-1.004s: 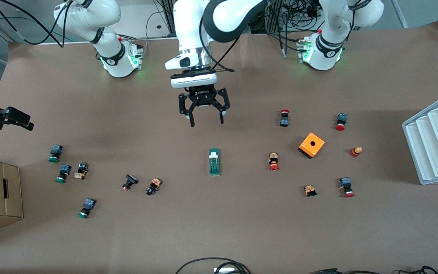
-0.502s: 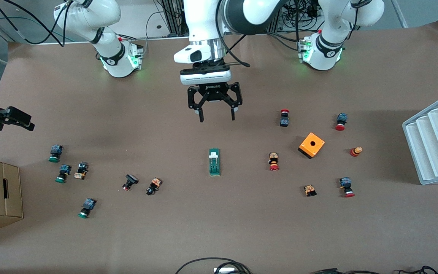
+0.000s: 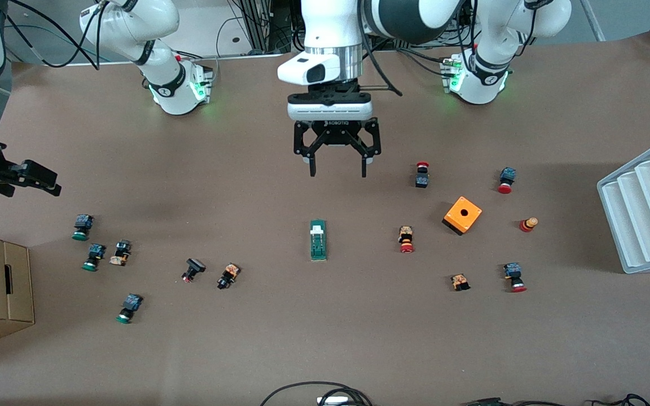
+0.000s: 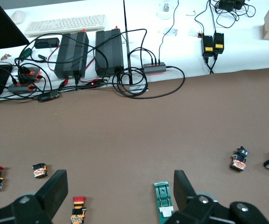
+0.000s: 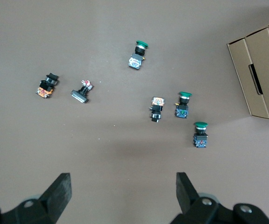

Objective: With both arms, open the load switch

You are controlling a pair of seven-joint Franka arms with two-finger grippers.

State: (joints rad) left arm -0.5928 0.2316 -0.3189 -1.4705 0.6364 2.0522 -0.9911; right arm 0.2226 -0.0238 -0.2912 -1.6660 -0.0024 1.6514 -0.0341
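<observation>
Left gripper (image 3: pixel 337 169), jaws spread wide and empty, shifted over the last second toward the left arm's end of the counter (image 3: pixel 325 349) and now hanging above bare surface, with the load switch (image 3: pixel 318 240) lying untouched mid-counter, nearer the front camera and not yet beneath the jaws; probably still lining up for the approach. Right gripper (image 3: pixel 31 176), likewise open and holding nothing, edged only slightly at the right arm's end above the green-capped push buttons (image 5: pixel 182 105), well apart from the switch; no contact yet, so closing not begun.
</observation>
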